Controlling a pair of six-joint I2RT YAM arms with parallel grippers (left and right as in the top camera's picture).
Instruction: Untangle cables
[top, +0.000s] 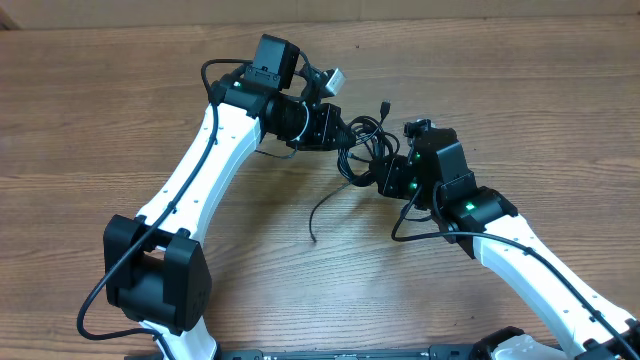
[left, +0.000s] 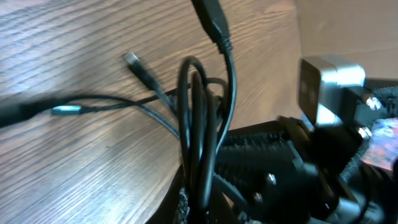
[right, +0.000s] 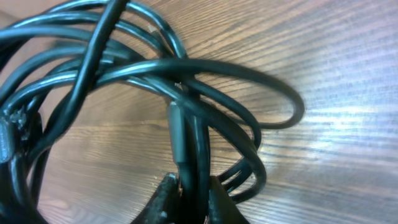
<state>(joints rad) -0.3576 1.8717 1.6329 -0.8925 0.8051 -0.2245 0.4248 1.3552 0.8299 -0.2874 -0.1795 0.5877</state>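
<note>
Tangled cables (top: 362, 140), apparently pinched, span left gripper (top: 338, 128) and right gripper (right: 191, 186).

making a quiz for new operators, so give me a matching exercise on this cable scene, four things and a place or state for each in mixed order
Things
1. tangled cables
2. right gripper
3. loose cable end
4. table

Descriptions
a. brown wood grain
b. shut on a few black strands
c. looped in a knot mid-table
d. trails alone out of the knot, lying on the wood

Pairs: 1-c, 2-b, 3-d, 4-a
</note>
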